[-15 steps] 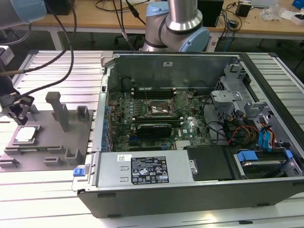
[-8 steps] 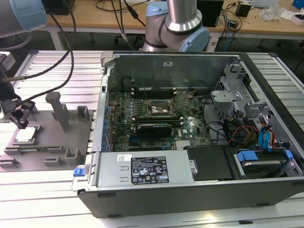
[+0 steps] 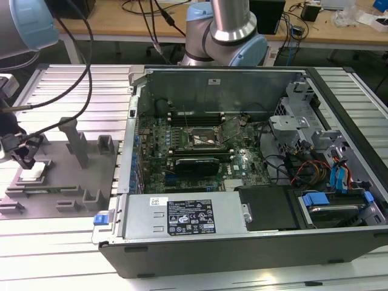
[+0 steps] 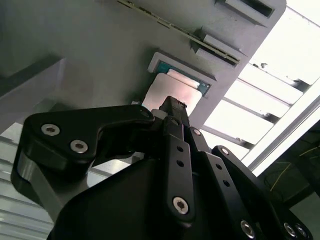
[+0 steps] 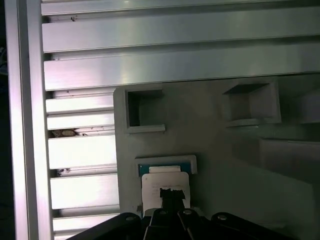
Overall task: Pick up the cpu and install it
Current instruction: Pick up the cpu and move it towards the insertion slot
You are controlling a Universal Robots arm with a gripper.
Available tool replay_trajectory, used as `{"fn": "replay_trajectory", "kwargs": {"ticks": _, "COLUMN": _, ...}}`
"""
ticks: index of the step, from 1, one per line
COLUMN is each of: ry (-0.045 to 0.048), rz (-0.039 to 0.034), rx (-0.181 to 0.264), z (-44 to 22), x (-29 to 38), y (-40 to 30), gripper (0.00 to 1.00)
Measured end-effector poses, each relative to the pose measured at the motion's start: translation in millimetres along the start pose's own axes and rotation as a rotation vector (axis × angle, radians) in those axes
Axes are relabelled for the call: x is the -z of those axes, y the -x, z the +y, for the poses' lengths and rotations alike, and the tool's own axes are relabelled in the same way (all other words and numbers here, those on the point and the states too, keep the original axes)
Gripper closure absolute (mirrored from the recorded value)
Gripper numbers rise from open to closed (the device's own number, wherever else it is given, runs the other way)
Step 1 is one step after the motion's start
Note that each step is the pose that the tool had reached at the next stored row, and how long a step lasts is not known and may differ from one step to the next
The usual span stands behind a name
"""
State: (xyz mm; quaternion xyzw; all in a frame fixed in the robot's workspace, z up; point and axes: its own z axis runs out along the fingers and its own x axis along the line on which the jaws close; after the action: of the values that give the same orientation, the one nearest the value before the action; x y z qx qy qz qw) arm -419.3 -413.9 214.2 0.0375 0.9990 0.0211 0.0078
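table [image 3: 73, 79]: ribbed aluminium slats, carrying everything I can see from here.
computer case [image 3: 254, 91]: lies open on the table toward the exterior view's right, with the motherboard [image 3: 182, 130] facing up and its socket [image 3: 203, 140] near the middle of the board.
arm [image 3: 227, 24]: a grey column with pale blue joints, standing behind the case.
fixture plate [image 3: 60, 176]: grey and flat on the table at the exterior view's left, just beside the case, with several blocks [image 3: 104, 145] standing on it.
pincer [image 4: 172, 106]: black, over the side of the plate away from the case. In the second wrist view its fingers are drawn together, with no gap I can make out. The tip sits right at the cpu's top face (I cannot tell whether it actually touches).
cpu [image 4: 167, 90]: lies flat, silver top up, in a shallow teal-edged recess [image 5: 166, 161] of the fixture plate, well apart from the socket.
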Motion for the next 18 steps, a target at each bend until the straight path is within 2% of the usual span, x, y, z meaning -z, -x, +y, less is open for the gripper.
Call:
{"fn": "replay_trajectory", "kwargs": {"ticks": 5, "ry": -0.0001, "rz": 0.0001, "rx": 0.0, "z": -0.9, "x": -8.3, "y": -2.9, "gripper": 0.89}}
{"fn": "replay_trajectory", "kwargs": {"ticks": 15, "ry": 0.0, "rz": 0.0001, "rx": 0.0, "z": -1.0, "x": -9.8, "y": -3.1, "gripper": 0.89}}
{"fn": "replay_trajectory", "kwargs": {"ticks": 16, "ry": 0.0, "rz": 0.0, "rx": 0.0, "z": -1.0, "x": -9.9, "y": -3.1, "gripper": 0.89}}
{"fn": "replay_trajectory", "kwargs": {"ticks": 18, "ry": 0.0, "rz": 0.0, "rx": 0.0, "z": -1.0, "x": -10.0, "y": -3.1, "gripper": 0.76}}
